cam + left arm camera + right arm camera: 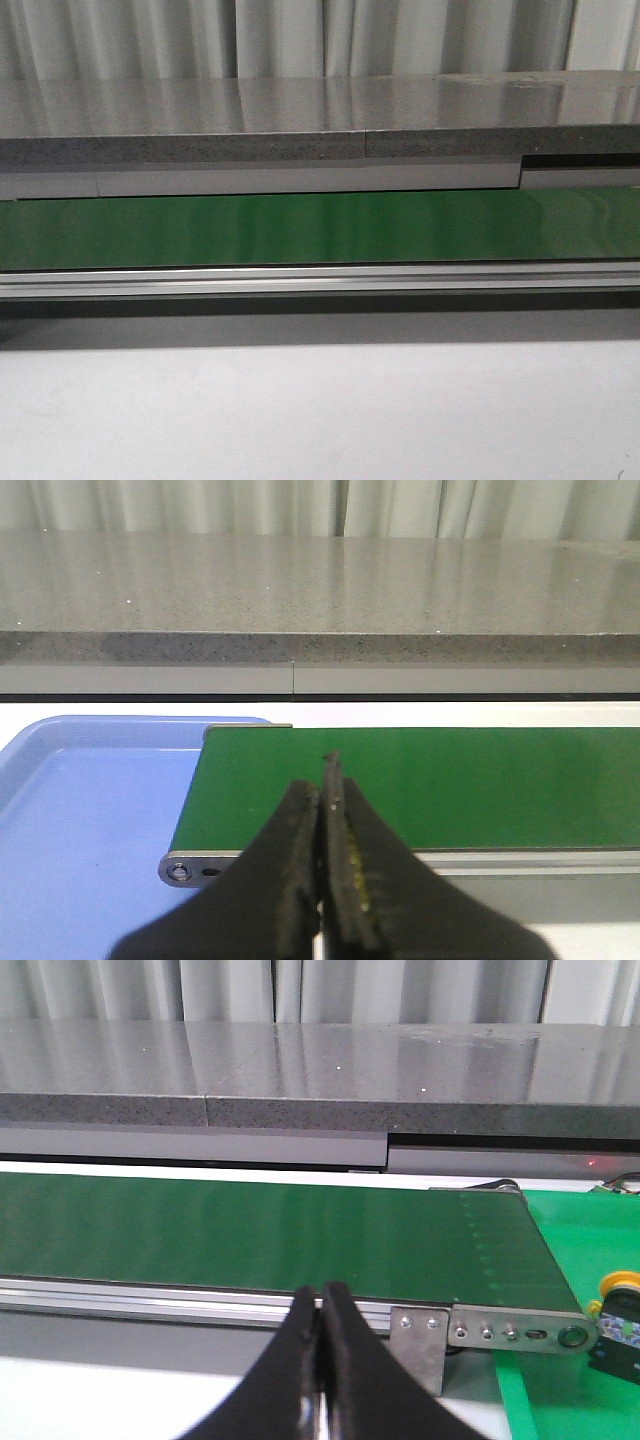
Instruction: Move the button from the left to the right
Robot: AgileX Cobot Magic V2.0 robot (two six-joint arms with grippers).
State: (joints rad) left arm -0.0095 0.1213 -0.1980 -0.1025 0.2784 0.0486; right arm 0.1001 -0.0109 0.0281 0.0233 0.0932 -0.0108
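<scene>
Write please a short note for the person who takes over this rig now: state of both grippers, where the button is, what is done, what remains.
Left gripper: shut, holding nothing, above the left end of the green conveyor belt, beside the blue plastic tray, which shows no button.
Right gripper: shut, holding nothing, near the belt's right end.
Button with round yellow cap on black body: sits on the green surface just beyond the belt's right end, at the edge of the right wrist view.
Done: the button appears to be on the right side already.
Left: confirm its placement; the front view shows no button on the belt.
</scene>
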